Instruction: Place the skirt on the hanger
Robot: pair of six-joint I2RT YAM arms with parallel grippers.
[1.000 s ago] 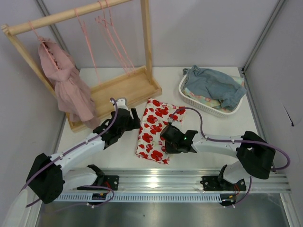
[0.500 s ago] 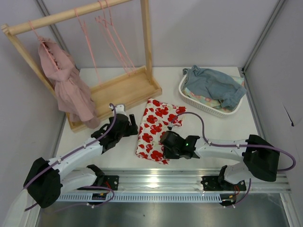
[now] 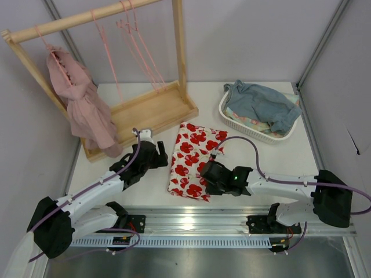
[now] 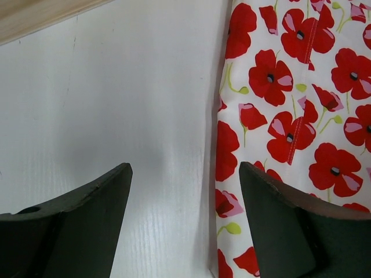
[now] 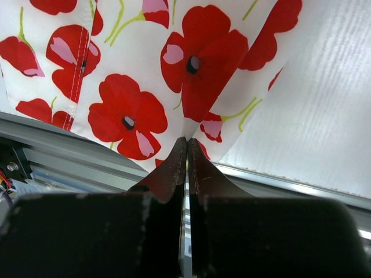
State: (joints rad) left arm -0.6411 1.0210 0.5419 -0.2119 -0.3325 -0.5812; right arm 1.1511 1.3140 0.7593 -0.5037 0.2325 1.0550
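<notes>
Trouble is most to be feared on the carry: the light wooden rack frame (image 3: 75, 20) is set at the far left of the white worktop (image 3: 290, 156), close beside the small white cloth skirt printed with red flowers (image 3: 188, 159), which is laid flat near the front edge between the arms. The thin pink wire hanger (image 3: 105, 49) is hung loosely from the rail and could be set swinging by a knock. The right hand (image 5: 186, 145) is clenched on a small fold near the skirt's front edge, so the cloth may be pulled free when lifted. The left hand (image 4: 184, 174) is spread wide across the skirt's left edge, with nothing held, and that edge could be missed.
</notes>
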